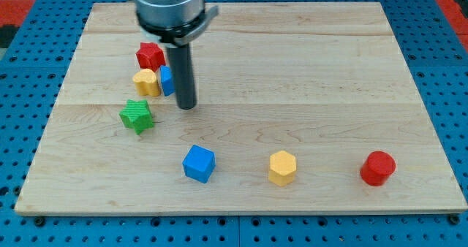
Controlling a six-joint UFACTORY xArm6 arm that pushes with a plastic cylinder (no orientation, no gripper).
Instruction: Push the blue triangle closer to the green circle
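lower edge of the frame, near row: blue cube (pixel 199 164) at lower centre, yellow hexagon (pixel 282 167) to its right, red cylinder (pixel 377 168) at lower right, spaced well apart along the wooden board (pixel 307 79).

mid left: green star (pixel 137 116), alone, just below the cluster.

upper left, the cluster: yellow block (pixel 146 82), shape unclear, maybe a heart; red block (pixel 151 55) above it, touching or nearly; a blue block (pixel 167 80) tight against the yellow one's right side, mostly hidden by the rod. judged to be the blue triangle, shape not confirmed.

my tip (pixel 187 105) sits on the board just right of and slightly below that blue block; contact cannot be told. no jaws on this rig, only a plain rod, holding nothing.

no green circle visible; the star is the only green piece, likely the target. tip on the block's right suits a shove toward frame left, but yellow blocks that way.
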